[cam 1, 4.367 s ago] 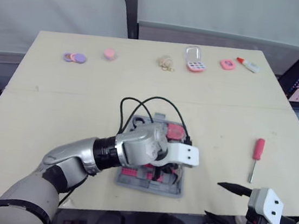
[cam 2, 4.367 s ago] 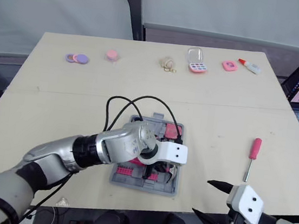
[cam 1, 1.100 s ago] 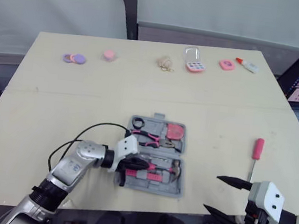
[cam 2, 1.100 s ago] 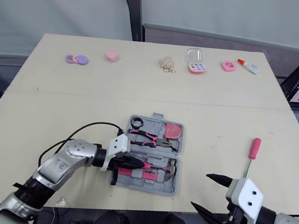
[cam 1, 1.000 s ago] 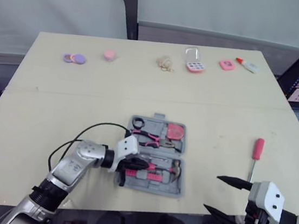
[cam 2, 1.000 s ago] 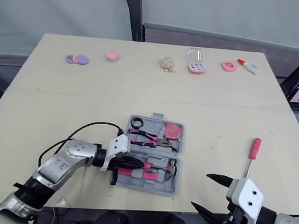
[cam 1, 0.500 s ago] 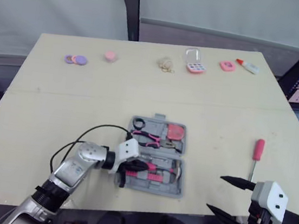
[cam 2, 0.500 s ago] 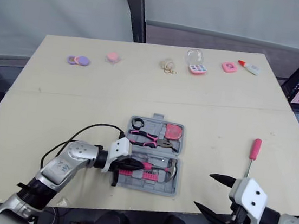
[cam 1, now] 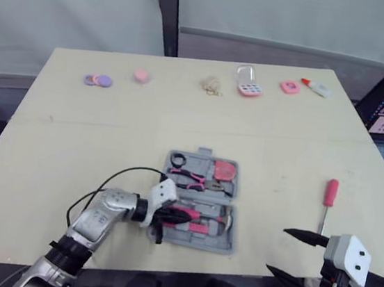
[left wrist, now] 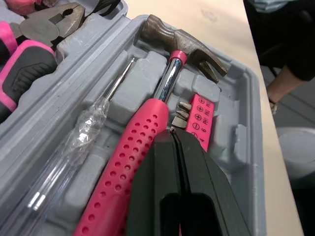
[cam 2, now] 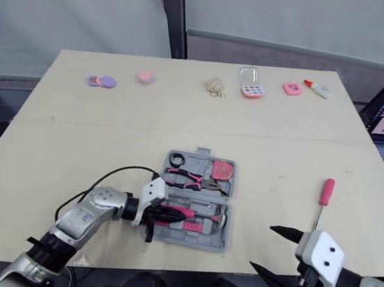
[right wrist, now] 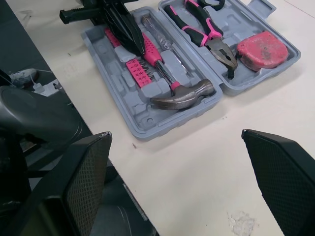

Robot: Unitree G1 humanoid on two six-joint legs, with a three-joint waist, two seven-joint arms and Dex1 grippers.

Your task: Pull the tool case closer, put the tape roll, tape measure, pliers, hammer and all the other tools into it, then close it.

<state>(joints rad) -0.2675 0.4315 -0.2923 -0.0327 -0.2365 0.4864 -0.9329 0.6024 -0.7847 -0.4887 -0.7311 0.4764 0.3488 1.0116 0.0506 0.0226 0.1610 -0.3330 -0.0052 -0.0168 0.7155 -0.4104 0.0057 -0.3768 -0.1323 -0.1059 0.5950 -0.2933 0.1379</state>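
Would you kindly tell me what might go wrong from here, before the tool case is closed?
1. The red screwdriver lies on the table, outside the tool case; closing the case now would leave it behind.
2. The left gripper has its fingers shut right at the handle of the hammer. A careless pull away might drag the hammer out of its slot and keep the case from closing.

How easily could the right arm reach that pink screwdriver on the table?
Probably easily: the screwdriver lies on bare table just beyond the open right gripper, with nothing between them.
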